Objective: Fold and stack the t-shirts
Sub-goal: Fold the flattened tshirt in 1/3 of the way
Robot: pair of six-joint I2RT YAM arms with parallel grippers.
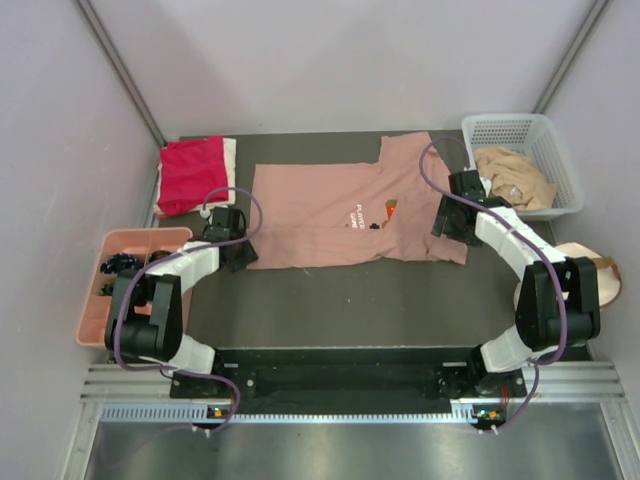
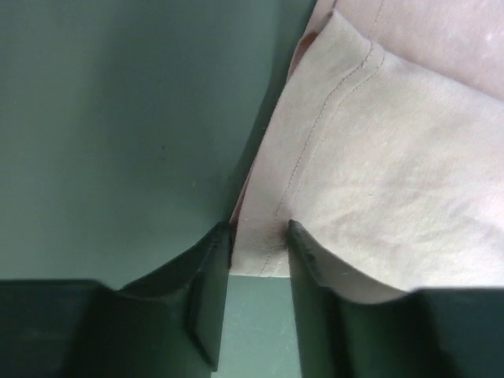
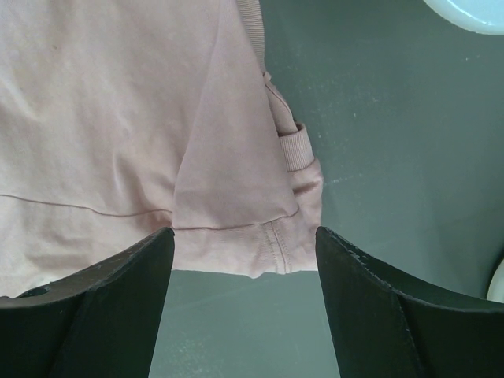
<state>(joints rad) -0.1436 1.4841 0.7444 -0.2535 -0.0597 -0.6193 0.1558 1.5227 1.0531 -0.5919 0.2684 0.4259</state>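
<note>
Illumination is even and diffuse from above; shadows are weak; wrist views are slightly soft, darkest along the lower edge

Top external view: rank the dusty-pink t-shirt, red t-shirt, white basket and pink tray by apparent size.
1. dusty-pink t-shirt, clearly largest.
2. white basket and pink tray: about alike, and an arm covers part of the tray, so unranked.
3. red t-shirt, smallest.
</note>
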